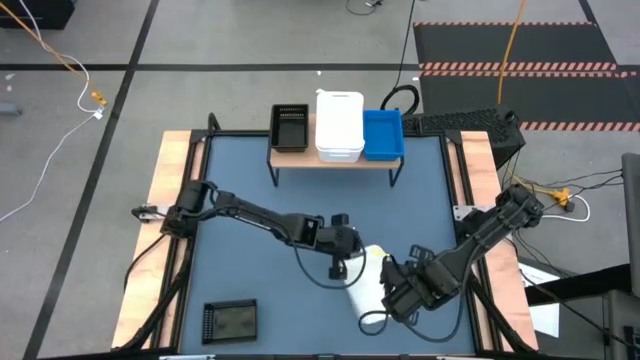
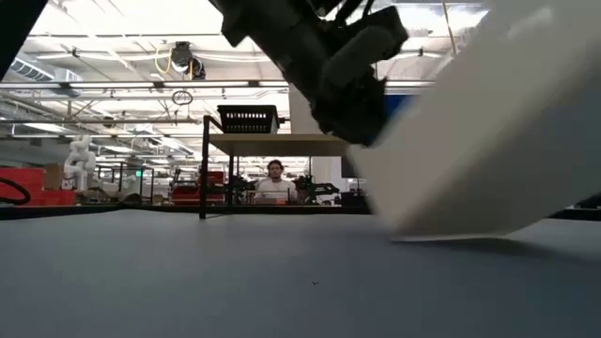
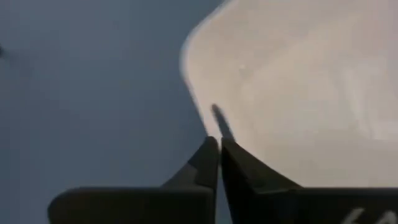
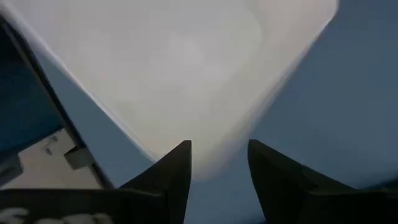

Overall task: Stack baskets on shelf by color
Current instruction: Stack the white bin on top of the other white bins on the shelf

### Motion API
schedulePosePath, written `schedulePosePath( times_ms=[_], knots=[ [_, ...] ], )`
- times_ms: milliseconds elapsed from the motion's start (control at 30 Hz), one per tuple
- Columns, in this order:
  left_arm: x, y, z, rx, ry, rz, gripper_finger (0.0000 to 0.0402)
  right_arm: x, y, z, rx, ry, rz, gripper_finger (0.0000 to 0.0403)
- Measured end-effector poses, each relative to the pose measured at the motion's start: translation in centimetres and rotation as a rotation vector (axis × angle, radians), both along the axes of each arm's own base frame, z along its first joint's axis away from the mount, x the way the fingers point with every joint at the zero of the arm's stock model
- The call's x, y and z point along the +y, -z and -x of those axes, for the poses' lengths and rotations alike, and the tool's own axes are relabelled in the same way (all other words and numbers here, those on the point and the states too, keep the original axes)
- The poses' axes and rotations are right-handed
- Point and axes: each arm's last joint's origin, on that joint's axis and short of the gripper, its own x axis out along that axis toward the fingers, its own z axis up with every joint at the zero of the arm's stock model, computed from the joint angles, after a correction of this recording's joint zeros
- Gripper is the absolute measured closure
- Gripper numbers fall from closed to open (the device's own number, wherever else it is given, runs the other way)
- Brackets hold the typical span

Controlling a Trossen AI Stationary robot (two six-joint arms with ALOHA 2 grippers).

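Observation:
A white basket (image 1: 365, 285) lies tilted on the blue-grey mat between my two grippers; it also shows in the low view (image 2: 498, 131). My left gripper (image 1: 348, 262) is shut on its far-left edge. My right gripper (image 4: 217, 155) is open, one finger on each side of the basket's rounded edge (image 4: 211, 158); I cannot tell whether they touch it. On the wooden shelf (image 1: 298, 153) stand a black basket (image 1: 290, 126), white baskets (image 1: 339, 125) and a blue one (image 1: 383, 134). Another black basket (image 1: 230, 320) rests on the mat near the front left. My left gripper pinches the white basket's wall at its rim (image 3: 208, 127) between its two fingers, which are almost closed on it. The fingers (image 2: 362, 117) come from above, slanting down from the table's left. The basket is tilted, its lower edge (image 2: 451, 235) on the mat.
The shelf's thin black legs (image 1: 275, 172) stand at the mat's far side. Wooden table borders (image 1: 160, 220) run along the left and right. Cables and a dark box (image 1: 460, 122) lie behind the shelf on the right. A person (image 2: 275, 183) sits far beyond the table.

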Motion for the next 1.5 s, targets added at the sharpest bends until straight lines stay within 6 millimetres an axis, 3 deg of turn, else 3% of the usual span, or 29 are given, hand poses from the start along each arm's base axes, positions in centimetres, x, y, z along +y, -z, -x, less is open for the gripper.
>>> schedulePosePath(
  times_ms=[133,367,667,800,933,1067,1233,1400,1500],
  knots=[
    [0.4,-1.8,1.3,0.041,-0.050,-0.072,0.0389,-0.6,0.0,-0.9,-0.033,-0.015,-0.014,0.0252],
    [-0.7,-5.4,4.4,0.030,-0.232,-0.390,0.0397,-1.5,-0.7,-1.2,-0.101,-0.001,0.024,0.0252],
    [-2.8,-8.3,8.0,-0.042,-0.140,-0.481,0.0400,-4.1,-6.5,0.7,-0.639,0.133,0.227,0.0252],
    [-3.8,-8.3,9.9,-0.002,0.033,-0.553,0.0400,-4.2,-8.6,0.9,-0.784,-0.070,0.239,0.0252],
    [-4.4,-7.1,11.1,0.045,0.256,-0.554,0.0400,-3.3,-9.3,0.1,-0.842,-0.447,0.328,0.0252],
    [-4.6,-5.9,11.5,0.061,0.372,-0.583,0.0400,-2.1,-8.6,-1.7,-0.833,-0.850,0.453,0.0252],
    [-4.1,-5.1,11.2,0.055,0.421,-0.608,0.0400,-0.9,-5.3,-5.0,-0.710,-1.220,0.548,0.0255],
    [-4.0,-5.1,10.7,-0.011,0.534,-0.529,0.0400,-1.0,-0.2,-8.0,-0.454,-1.463,0.565,0.0267],
    [-4.2,-4.9,10.7,-0.056,0.630,-0.480,0.0400,-1.7,1.8,-9.1,-0.335,-1.548,0.557,0.0275]
  ],
)
